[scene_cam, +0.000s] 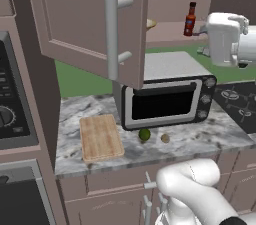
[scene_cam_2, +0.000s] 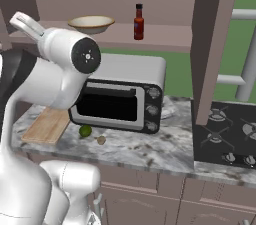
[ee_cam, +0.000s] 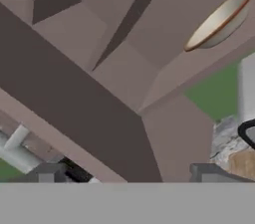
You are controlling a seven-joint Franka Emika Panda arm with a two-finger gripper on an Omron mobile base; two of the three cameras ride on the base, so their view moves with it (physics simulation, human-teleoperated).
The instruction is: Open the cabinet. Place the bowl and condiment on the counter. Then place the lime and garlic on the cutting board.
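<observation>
The cabinet (scene_cam: 85, 19) is hanging open over the counter (scene_cam: 200, 139), its left door swinging out toward the camera in the left base view and its right door (scene_cam_2: 215, 44) standing edge-on in the right base view, each showing a long grey bar handle (scene_cam: 111, 31). The robot arm (scene_cam_2: 55, 76) is reaching up in front of the open shelf. A toaster oven (scene_cam_2: 125, 96) is sitting on the counter under the cabinet, beside a black stovetop (scene_cam_2: 227, 136). The cutting board (scene_cam: 100, 137) is lying flat on the counter left of the oven, with nothing on it. The bowl (scene_cam_2: 91, 23) is resting on the cabinet shelf, and the sauce bottle (scene_cam_2: 138, 21) is standing upright on the same shelf, a little to its right and apart from it. The lime (scene_cam: 144, 134) is lying on the counter just in front of the oven, and the garlic (scene_cam: 165, 138) is sitting near it on the right, not touching. In the hand view the gripper (ee_cam: 127, 173) is showing two fingertips (ee_cam: 206, 172) set wide apart, holding nothing, facing the open cabinet.
</observation>
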